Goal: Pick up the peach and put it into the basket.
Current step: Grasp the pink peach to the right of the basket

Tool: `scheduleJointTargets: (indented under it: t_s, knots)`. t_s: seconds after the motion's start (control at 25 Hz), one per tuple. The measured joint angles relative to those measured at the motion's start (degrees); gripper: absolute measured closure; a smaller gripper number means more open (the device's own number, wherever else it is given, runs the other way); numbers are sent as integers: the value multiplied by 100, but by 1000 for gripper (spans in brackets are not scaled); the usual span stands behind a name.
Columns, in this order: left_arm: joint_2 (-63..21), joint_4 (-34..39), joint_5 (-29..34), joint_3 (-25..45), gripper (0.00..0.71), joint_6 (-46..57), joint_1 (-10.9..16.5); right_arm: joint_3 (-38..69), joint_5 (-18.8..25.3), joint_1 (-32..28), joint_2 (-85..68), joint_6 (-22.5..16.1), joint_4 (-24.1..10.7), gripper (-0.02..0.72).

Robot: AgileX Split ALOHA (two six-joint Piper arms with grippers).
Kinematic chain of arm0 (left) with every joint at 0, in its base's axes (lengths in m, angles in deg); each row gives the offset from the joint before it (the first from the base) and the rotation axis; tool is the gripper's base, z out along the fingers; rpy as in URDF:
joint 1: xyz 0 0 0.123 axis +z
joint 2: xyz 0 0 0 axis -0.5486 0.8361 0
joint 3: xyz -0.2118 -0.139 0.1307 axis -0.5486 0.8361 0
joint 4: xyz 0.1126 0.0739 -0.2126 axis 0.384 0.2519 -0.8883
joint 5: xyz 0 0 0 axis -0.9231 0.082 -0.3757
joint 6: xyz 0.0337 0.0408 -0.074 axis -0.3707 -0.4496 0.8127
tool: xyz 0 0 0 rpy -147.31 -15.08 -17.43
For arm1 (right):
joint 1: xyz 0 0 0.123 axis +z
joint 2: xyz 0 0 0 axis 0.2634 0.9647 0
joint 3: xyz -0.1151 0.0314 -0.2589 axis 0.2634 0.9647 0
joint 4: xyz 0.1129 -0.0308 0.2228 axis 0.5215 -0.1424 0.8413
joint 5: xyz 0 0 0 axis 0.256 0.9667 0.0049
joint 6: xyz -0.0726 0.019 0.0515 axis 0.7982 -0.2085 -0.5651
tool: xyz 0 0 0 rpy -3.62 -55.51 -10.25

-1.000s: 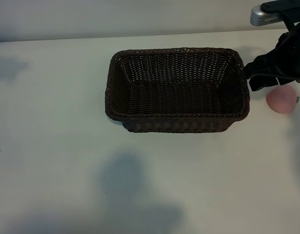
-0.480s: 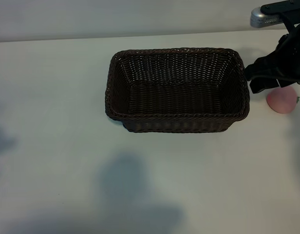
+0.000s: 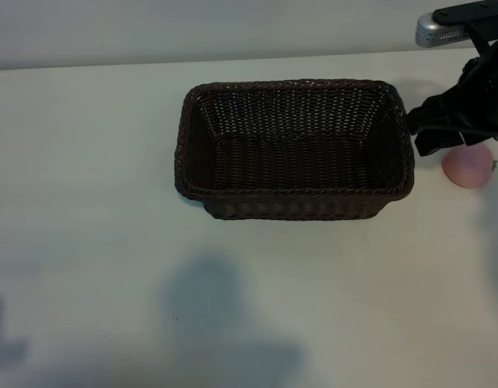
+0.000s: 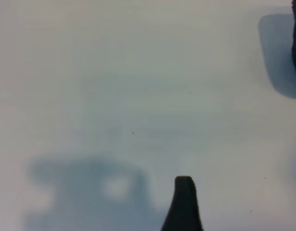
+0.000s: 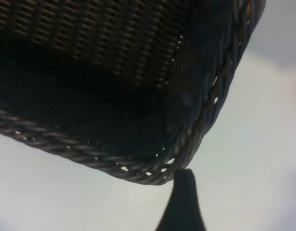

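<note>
I have the right gripper (image 3: pixel 463 133) at the far right end of the worktop (image 3: pixel 87 202), angled steeply downward, its jaws released and grasping nothing. The peach (image 3: pixel 469 166) rests on the worktop directly beneath and just in front of this gripper, partly covered by it; I cannot tell whether the two touch. The wicker basket (image 3: pixel 294 194) stands just beside the gripper, toward the middle of the worktop, with nothing inside. In the right wrist view a basket corner (image 5: pixel 186 144) fills most of the picture, close to one fingertip (image 5: pixel 183 202). The left gripper (image 4: pixel 184 204) shows only in its own wrist view, released, over bare worktop.
</note>
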Motion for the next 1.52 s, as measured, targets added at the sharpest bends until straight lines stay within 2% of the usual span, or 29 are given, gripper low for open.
scheduleJointTargets:
  t_s: [0.2,0.44,0.64,0.84,0.96,1.24,1.44,1.52]
  knots:
    - [-621,-6,-130,593,114,6,0,0,-22,0,0,0,-5,120]
    - [-890,-6,-207,1133,114,20,0,0,-213,0,0,0,-38,120]
    - [-896,-12,-272,1250,114,26,0,0,-420,0,189,-76,-535,137]
    - [-906,-12,-291,1250,114,26,0,0,-756,-32,743,-692,-1219,143]
    - [-906,-16,-291,1250,114,26,-18,0,-1001,-221,1053,-949,-1412,140]
    - [-906,-29,-293,1250,114,16,-49,0,-1487,-795,1594,-1029,-1422,139]
    - [-906,-29,-293,1250,114,9,-49,0,-1728,-928,1872,-1029,-1400,139]
    - [-906,-29,-293,1250,114,9,-49,0,-1825,-928,1977,-956,-1288,145]
